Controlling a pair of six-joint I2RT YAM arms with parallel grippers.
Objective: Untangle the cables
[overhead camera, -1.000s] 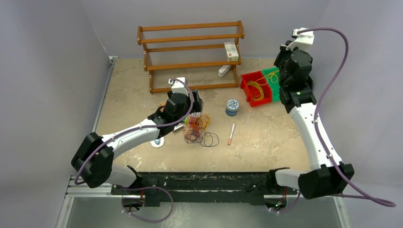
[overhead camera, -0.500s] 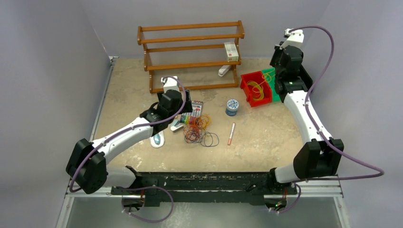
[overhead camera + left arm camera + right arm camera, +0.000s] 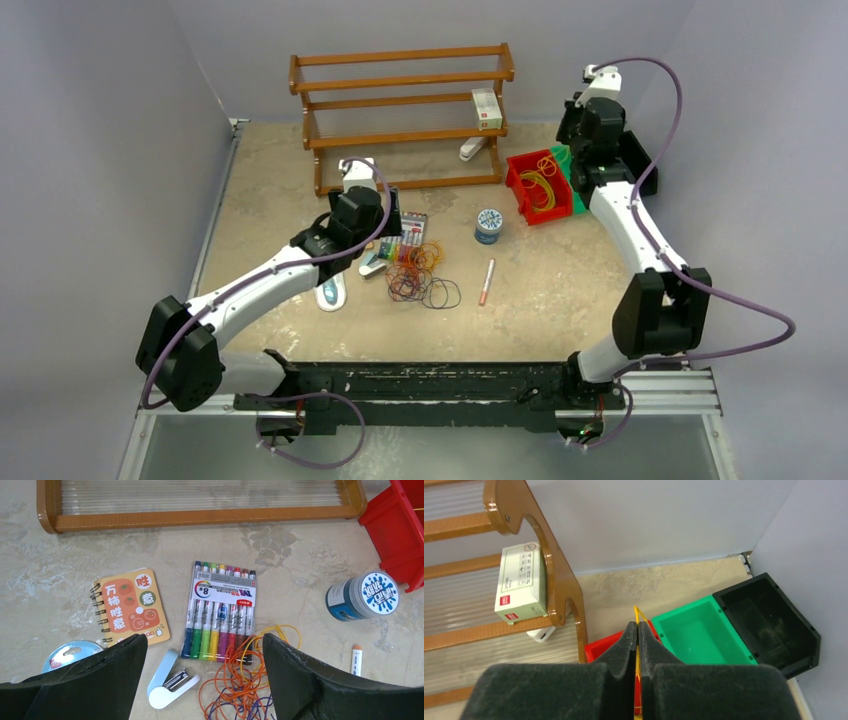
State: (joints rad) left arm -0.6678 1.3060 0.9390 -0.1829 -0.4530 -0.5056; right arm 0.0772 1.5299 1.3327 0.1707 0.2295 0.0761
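Cables (image 3: 420, 272) are mostly in one tangled heap mid-table: orange-red, yellow and dark purple loops all knotted together. The top of the heap overlaps the bottom end of a pack of markers (image 3: 220, 615). A pale blue stapler (image 3: 170, 680) lies just left of the pile, with an orange spiral notebook (image 3: 131, 607) beyond that. A blue jar (image 3: 362, 595) stands off to the right.

The left gripper (image 3: 203, 637) hangs above the markers and the near edge of the tangle. Its jaws are spread really wide and there's nothing in them.

The right gripper (image 3: 637, 626) is way over at the far right, up above the red bin (image 3: 395, 535). Its fingers are pressed together on a single yellow loop (image 3: 635, 611), and you can see the thin strand poking out between the pads. A few more yellow loops (image 3: 540, 188) are already lying inside the red bin. A green bin (image 3: 694, 630) sits right next to the red one, with a black bin (image 3: 769, 620) beside it. The wooden rack (image 3: 400, 100) stands at the back with a small white box (image 3: 521, 582) on a shelf.
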